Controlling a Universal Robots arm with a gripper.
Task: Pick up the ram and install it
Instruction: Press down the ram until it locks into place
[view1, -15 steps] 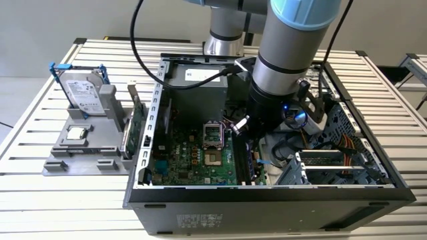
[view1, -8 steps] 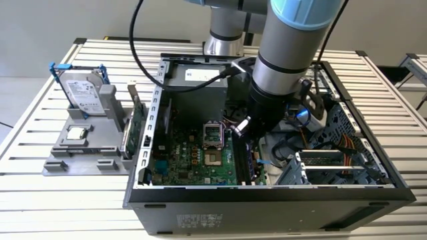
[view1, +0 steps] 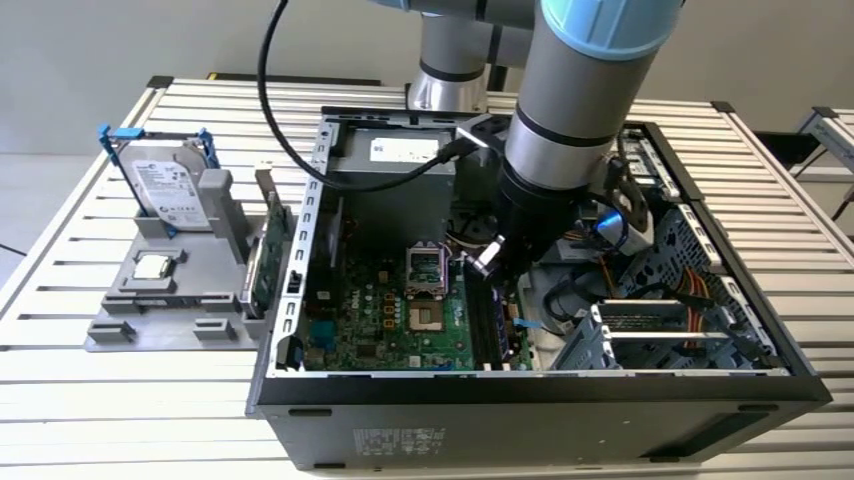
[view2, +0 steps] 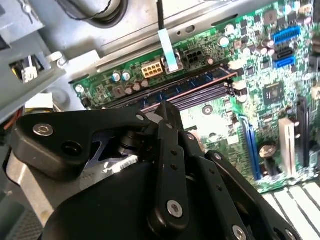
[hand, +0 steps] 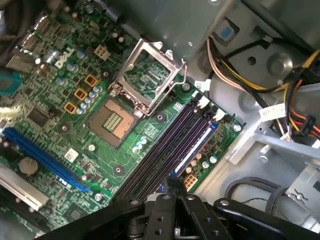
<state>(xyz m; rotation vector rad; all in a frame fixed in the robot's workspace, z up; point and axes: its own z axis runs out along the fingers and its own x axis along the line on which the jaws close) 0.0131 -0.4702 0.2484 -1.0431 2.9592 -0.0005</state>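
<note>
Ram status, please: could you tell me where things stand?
Gripper low over the memory slots inside the case. Ram apparently standing in a slot under the gripper; seating unclear. Cables beside the slots, not across them.

Grey arm (view1: 567, 110) with light-blue joint cap, black cable, black screwed end effector (view2: 167, 120).

Black gripper (view2: 167, 112) linkage in foreground, fingers together, tip just over memory slots (view2: 200, 90) on green motherboard (view2: 260, 85). The ram (view2: 187, 92) lies along the slots. White power connector (view2: 151, 68) near slot end. 2 blue ports (view2: 285, 47) beyond.
</note>
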